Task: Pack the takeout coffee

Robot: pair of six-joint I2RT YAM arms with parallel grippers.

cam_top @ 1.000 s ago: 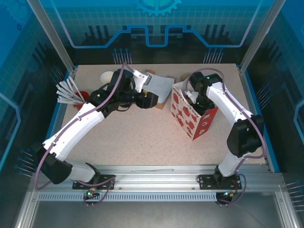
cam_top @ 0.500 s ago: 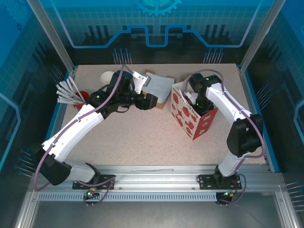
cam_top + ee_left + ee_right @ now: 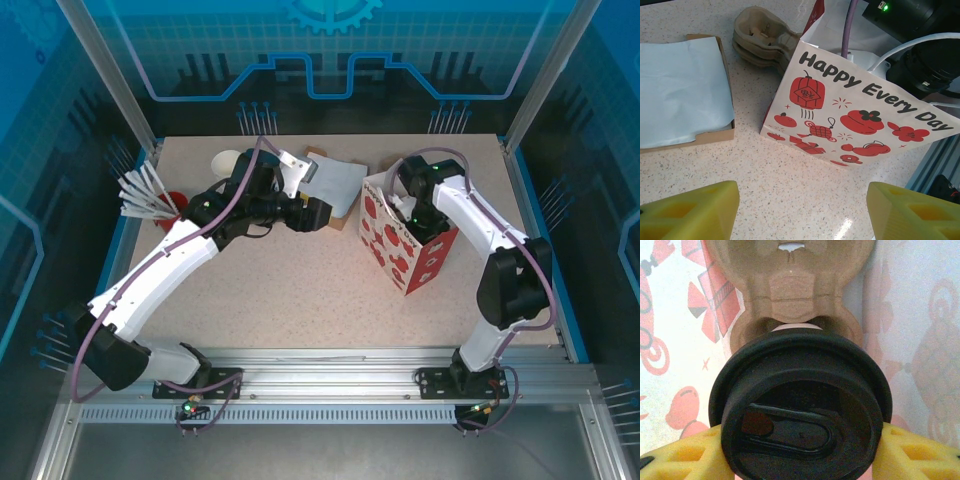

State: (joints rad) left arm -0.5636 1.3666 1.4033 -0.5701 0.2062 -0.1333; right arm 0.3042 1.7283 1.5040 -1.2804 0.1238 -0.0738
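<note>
Table (image 3: 300, 290): pale speckled top with a blue rim.
Paper bag (image 3: 850, 125): white, red festive prints, lettered "Happy Every Day"; it stands open on the right half, toward the far edge.
Carrier in bag (image 3: 795, 290): brown moulded pulp, low between the printed walls.
Carrier stack (image 3: 760, 37): the same pulp, nested, touching the bag's far side.
Cardboard tray (image 3: 680, 90): shallow, lined with pale blue paper, mid far edge, just left of the bag.
White sticks (image 3: 140, 192): fanned at the left edge.
Red item (image 3: 170, 200): beside the sticks, partly hidden.

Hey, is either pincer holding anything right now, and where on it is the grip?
The right pincer holds the takeout coffee, fingers clamped on opposite sides just above its lid rim. The left pincer is open, holding nothing.
</note>
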